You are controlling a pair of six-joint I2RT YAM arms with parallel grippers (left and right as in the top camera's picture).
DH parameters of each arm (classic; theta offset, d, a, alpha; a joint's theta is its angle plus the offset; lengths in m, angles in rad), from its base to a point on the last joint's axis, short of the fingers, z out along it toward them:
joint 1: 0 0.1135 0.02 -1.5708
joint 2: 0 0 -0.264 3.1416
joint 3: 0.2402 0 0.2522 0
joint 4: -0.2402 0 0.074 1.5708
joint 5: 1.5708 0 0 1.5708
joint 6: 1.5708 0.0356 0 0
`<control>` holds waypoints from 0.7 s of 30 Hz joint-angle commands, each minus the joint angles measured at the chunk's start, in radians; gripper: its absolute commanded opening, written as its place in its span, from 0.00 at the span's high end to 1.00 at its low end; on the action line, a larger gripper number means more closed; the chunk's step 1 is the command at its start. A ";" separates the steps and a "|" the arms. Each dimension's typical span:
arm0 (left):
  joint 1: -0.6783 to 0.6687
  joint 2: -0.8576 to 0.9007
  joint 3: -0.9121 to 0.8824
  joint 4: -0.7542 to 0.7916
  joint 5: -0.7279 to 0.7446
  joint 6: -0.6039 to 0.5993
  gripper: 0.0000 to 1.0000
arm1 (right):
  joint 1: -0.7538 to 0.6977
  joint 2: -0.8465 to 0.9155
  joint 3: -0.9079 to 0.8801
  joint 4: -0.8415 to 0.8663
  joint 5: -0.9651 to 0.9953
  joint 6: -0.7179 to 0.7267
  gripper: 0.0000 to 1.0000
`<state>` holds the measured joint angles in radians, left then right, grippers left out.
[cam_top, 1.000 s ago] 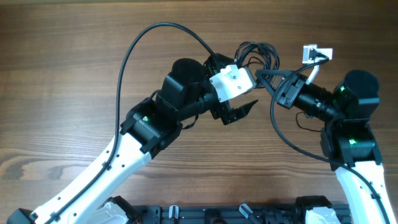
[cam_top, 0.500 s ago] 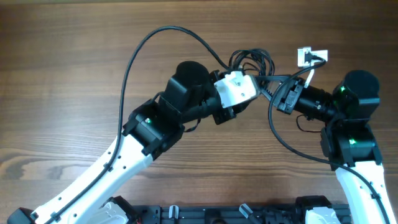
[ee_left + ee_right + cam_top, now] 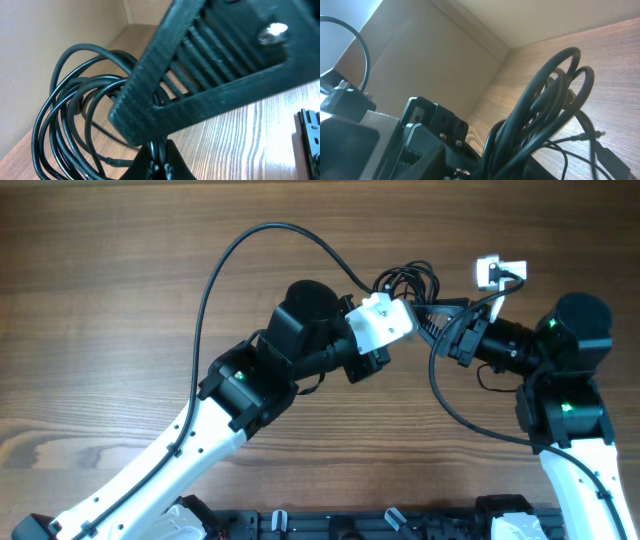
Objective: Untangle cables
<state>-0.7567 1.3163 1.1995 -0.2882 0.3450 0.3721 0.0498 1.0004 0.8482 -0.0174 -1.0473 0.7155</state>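
Note:
The cables (image 3: 410, 280) are a bundle of thin black loops at the table's far middle. My left gripper (image 3: 408, 308) reaches into the bundle from the left. In the left wrist view its fingertips (image 3: 159, 159) are shut on a couple of strands, and the loops (image 3: 70, 110) spread out to the left. My right gripper (image 3: 426, 315) meets the bundle from the right. One of its ribbed fingers (image 3: 215, 65) crosses the left wrist view and the other (image 3: 309, 135) stands apart at the right edge. In the right wrist view, the cables (image 3: 545, 100) rise as a thick sheaf.
The right gripper's small white wrist camera (image 3: 490, 272) with a black cord in it lies right of the bundle. A thick black arm cable (image 3: 250, 240) arcs over the left arm. Another (image 3: 450, 405) loops below the right gripper. The left gripper's body (image 3: 420, 135) fills the right wrist view's lower left.
My left gripper has gone from wide open to shut on strands and shifted slightly. The right gripper's jaws have parted. The bundle and white wrist camera moved slightly left.

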 commanded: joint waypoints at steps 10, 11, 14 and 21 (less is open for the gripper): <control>0.002 -0.009 0.003 -0.002 -0.073 -0.071 0.92 | 0.003 0.017 0.018 0.006 -0.006 -0.023 0.96; 0.002 -0.009 0.003 -0.002 -0.073 -0.071 0.84 | 0.003 0.017 0.018 0.006 -0.006 -0.036 0.96; 0.002 -0.009 0.003 -0.001 -0.072 -0.071 0.28 | 0.002 0.017 0.018 0.006 -0.006 -0.056 0.96; 0.002 -0.023 0.003 -0.005 -0.043 -0.093 0.53 | 0.002 0.017 0.018 0.000 -0.007 -0.196 0.96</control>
<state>-0.7574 1.3155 1.1995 -0.2924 0.2859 0.2863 0.0471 1.0164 0.8478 -0.0212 -1.0321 0.6071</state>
